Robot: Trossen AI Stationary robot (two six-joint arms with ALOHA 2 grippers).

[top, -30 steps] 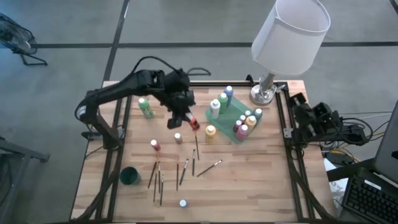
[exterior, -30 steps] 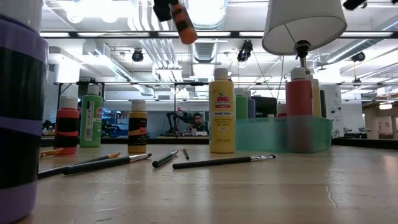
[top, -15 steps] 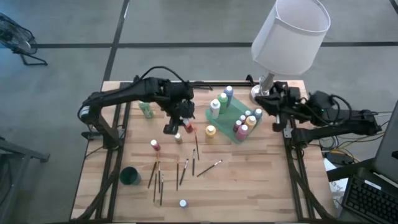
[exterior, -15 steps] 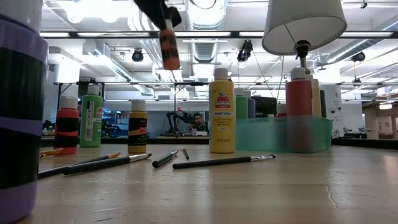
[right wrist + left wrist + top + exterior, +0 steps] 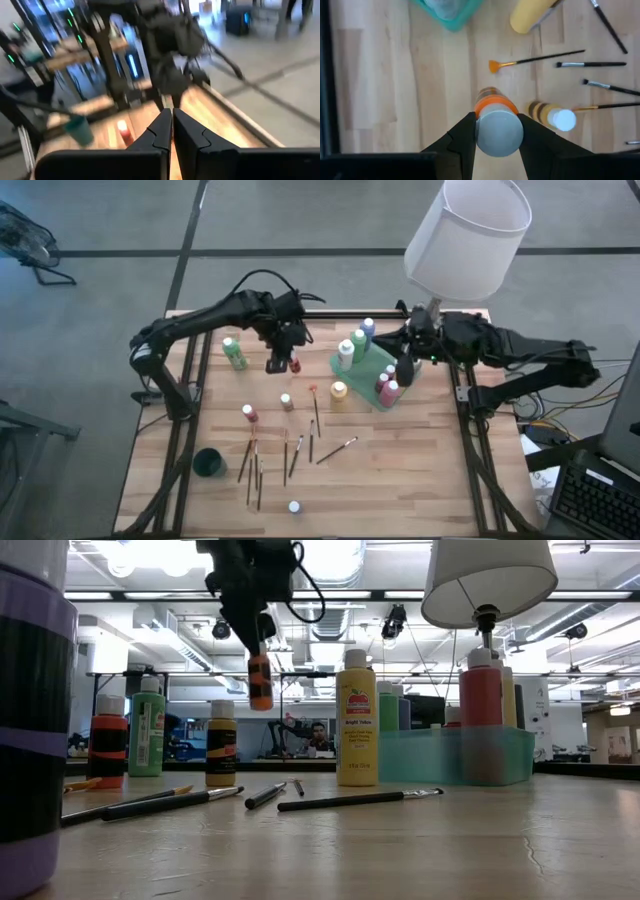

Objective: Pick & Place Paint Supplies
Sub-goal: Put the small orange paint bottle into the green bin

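Your left gripper (image 5: 495, 131) is clamped on a small orange paint bottle with a white cap (image 5: 260, 680), held by the cap end and hanging clear above the wooden table (image 5: 400, 470), off to one side of the translucent green tray (image 5: 372, 395), with the small green bottle (image 5: 235, 352) standing further out on that side. Your right gripper (image 5: 405, 366) has its fingers pressed together on nothing and hangs over the tray's bottles, close to the white-shaded lamp (image 5: 465, 235).

Risks, as judged from here:
- The bottle hangs below the pinch. A quick swing toward the tray could twist it loose, dropping it onto the table or the brushes lying there.
- Both arms are converging on the tray. If you bring the orange bottle in while the right arm hovers there, the two could meet or topple the standing bottles.
- The yellow bottle (image 5: 339, 390) stands just beside the tray on the left arm's side and could be clipped on approach.

Views compared: the left wrist view confirms the grip, with both fingers flanking the cap, and shows an orange-tipped fan brush (image 5: 535, 60) and a mustard bottle (image 5: 552, 115) below. The low view alone shows the height above the table. The high view alone places both arms against the tray.
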